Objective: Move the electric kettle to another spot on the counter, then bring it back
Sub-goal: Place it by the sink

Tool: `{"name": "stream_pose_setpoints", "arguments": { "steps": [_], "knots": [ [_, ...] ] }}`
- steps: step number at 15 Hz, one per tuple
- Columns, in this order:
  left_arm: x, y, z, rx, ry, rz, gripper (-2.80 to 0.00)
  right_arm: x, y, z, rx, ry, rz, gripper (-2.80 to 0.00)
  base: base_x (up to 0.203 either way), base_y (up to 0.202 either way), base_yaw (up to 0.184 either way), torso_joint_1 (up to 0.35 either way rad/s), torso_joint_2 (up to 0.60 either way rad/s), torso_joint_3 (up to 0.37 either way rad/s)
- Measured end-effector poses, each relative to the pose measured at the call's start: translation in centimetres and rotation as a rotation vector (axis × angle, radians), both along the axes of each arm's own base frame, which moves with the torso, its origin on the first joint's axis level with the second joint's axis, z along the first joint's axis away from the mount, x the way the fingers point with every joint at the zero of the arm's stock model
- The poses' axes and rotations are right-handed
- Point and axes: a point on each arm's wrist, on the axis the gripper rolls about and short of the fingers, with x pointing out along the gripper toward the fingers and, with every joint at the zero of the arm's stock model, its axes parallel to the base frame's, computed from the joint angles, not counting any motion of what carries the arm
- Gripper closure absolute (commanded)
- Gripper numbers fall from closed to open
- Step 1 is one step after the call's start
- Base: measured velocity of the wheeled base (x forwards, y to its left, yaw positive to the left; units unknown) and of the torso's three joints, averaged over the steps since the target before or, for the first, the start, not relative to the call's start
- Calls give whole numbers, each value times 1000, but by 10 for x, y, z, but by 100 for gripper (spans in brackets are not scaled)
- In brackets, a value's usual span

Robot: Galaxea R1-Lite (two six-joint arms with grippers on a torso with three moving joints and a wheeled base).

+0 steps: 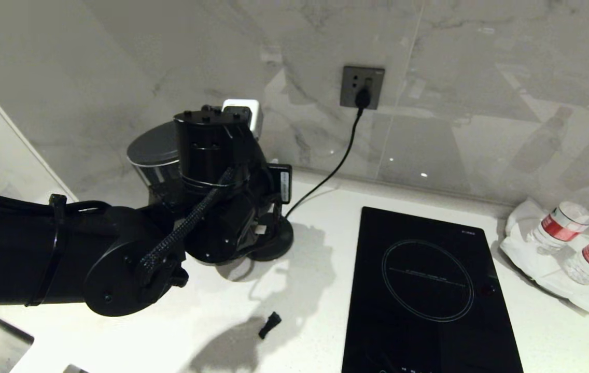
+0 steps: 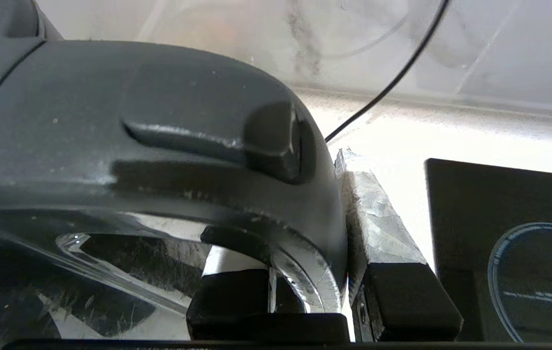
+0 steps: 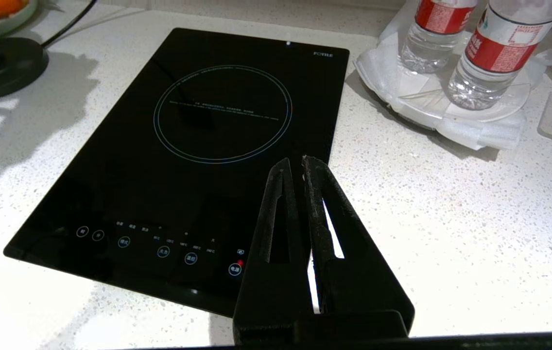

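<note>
- Left gripper (image 2: 305,272): fingers clamped narrowly around the loop handle (image 2: 237,184) of the electric kettle (image 1: 155,155)
- Handling advice: keep the kettle upright and the grip square on the handle; travel slowly, clear of the power cord (image 1: 333,166)
- Kettle position: at the back-left of the counter (image 1: 299,311), directly ahead of the gripper, beside the round base disc (image 1: 276,241)

One electric kettle (image 1: 157,155) at left of the head view; one round base disc (image 1: 274,241) with one cord (image 1: 333,166) to one wall socket (image 1: 362,86). One induction hob (image 1: 424,290) at lower centre. Two water bottles (image 1: 572,215) at right; one small black scrap (image 1: 269,325) on one desk (image 1: 305,311).
</note>
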Motion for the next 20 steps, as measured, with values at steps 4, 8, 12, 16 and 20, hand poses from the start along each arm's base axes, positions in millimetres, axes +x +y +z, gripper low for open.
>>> {"name": "stream_pose_setpoints", "arguments": {
  "steps": [4,8,12,16,20],
  "knots": [
    [-1,1,-4,9,10,5,0,0,0,0,0,0,0,0,0,0,0,0,12,193],
    [-1,1,-5,11,12,6,0,0,0,0,0,0,0,0,0,0,0,0,6,208],
    [-2,2,-10,18,27,8,0,0,0,0,0,0,0,0,0,0,0,-2,8,207],
    [-3,3,-15,25,39,8,0,0,0,0,0,0,0,0,0,0,0,1,9,210],
    [-7,5,-21,35,60,2,0,0,0,0,0,0,0,0,0,0,0,0,2,81]
  ]
}}
